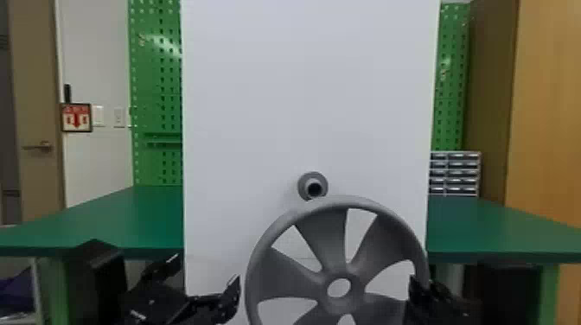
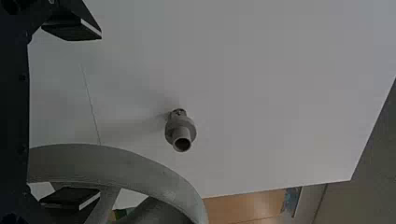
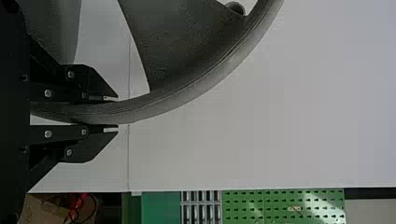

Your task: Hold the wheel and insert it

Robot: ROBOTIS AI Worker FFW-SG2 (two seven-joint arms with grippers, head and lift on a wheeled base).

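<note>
Head view shows the wheel [image 1: 329, 233] upright before the white board [image 1: 259, 108], its upper rim appearing just below the grey peg [image 1: 302, 186]. The right pincer [image 1: 426, 286] is closed upon the rim, one finger on each side. The left pincer [image 1: 205, 275] is wide open and empty, near the wheel's left side.
</note>
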